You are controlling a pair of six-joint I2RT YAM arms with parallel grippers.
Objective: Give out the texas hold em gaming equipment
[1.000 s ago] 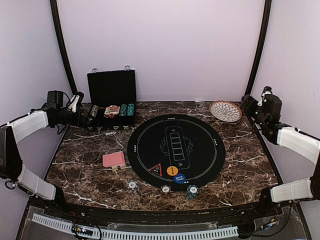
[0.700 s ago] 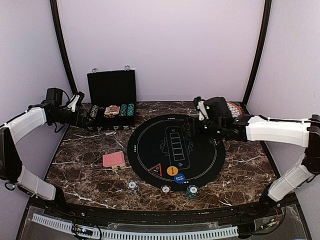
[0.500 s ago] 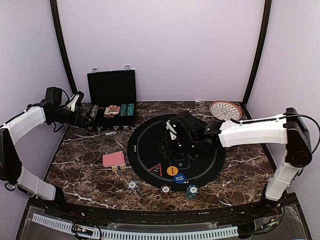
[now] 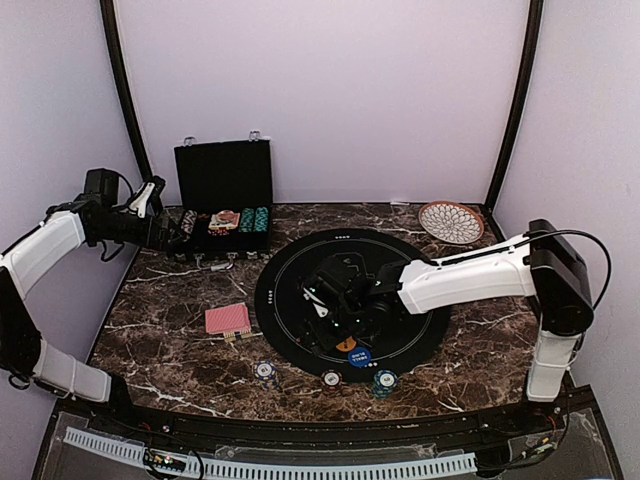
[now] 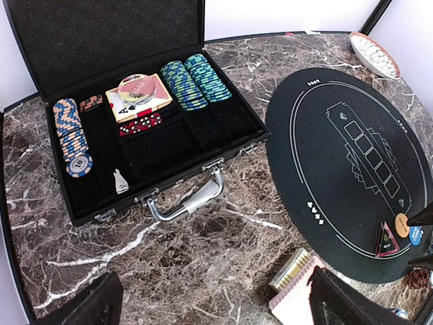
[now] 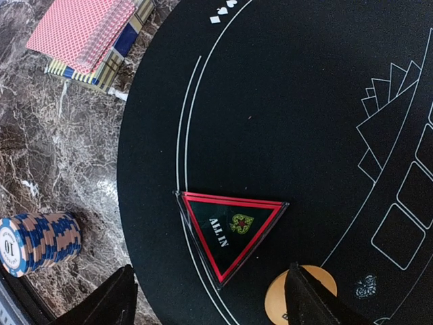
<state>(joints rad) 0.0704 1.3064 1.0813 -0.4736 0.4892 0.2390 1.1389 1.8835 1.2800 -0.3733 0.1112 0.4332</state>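
Left hand (image 5: 213, 284), spread wide and empty, by the far-left case (image 5: 101, 34); most chips (image 5: 196, 81) racked inside. Cards (image 4: 228, 319) undealt on the bench (image 4: 480, 330), left of the mat (image 6: 304, 101). Three chip stacks (image 4: 264, 371) along the near edge. Right hand (image 6: 210, 284), wide, over the red triangle (image 6: 231, 231) on the mat. I judge distribution barely begun.
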